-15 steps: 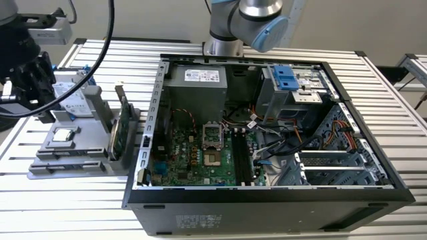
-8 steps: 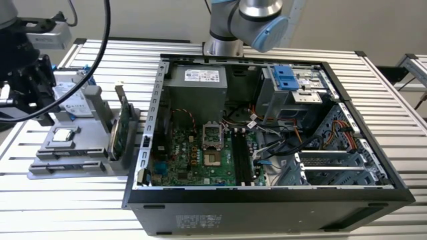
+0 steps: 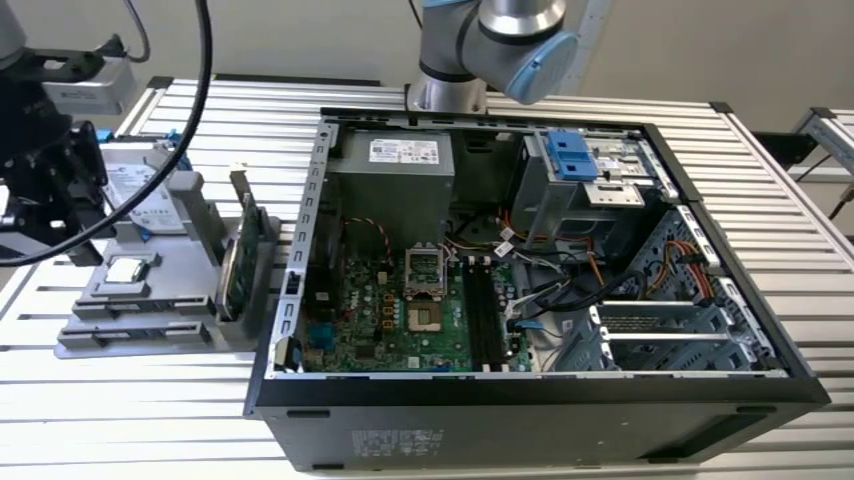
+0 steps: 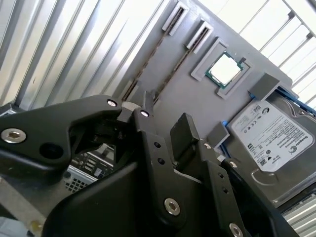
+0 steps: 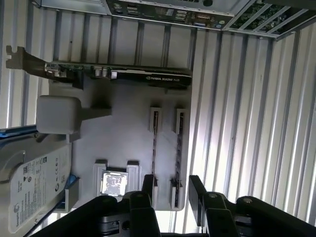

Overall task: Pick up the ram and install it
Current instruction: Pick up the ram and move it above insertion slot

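Two ram sticks stand on edge in the narrow slots of a grey holder tray (image 5: 118, 133). In the first wrist view they are ram stick (image 5: 178, 148) and ram stick (image 5: 154, 143). The second wrist view shows them as thin dark lines, ram stick (image 4: 173, 74) and ram stick (image 4: 147, 64). My gripper (image 5: 173, 191) hangs over the tray's slot end, open, one ram stick lining up with the gap between its black fingers (image 5: 196, 197). Nothing is held. In the second wrist view the gripper (image 4: 165, 113) is likewise open above the sticks' near end.
On the tray also sit a silver hard drive (image 5: 34, 187), a square processor chip (image 5: 113, 182) and an upright graphics card (image 5: 143, 75). The open computer case (image 3: 534, 400) lies beside the tray, its black memory slots (image 3: 483, 320) on the green motherboard. The arm's black wrist (image 3: 47, 170) stands over the tray.
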You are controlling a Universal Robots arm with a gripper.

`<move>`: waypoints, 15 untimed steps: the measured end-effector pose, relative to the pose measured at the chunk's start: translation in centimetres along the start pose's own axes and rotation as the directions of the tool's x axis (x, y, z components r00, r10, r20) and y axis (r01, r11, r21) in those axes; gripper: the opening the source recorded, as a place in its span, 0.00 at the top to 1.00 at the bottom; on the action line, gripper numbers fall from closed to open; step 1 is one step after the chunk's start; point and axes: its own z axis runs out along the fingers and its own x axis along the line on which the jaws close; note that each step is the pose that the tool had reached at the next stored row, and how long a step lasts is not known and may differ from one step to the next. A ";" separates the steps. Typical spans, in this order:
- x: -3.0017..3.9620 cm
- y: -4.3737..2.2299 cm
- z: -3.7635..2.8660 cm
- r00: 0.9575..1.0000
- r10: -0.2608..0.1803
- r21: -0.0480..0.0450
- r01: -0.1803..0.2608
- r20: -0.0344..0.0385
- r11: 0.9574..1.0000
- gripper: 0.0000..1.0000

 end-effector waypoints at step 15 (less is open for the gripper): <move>-2.07 -0.25 1.35 0.999 0.035 0.002 -0.035 0.006 0.999 0.00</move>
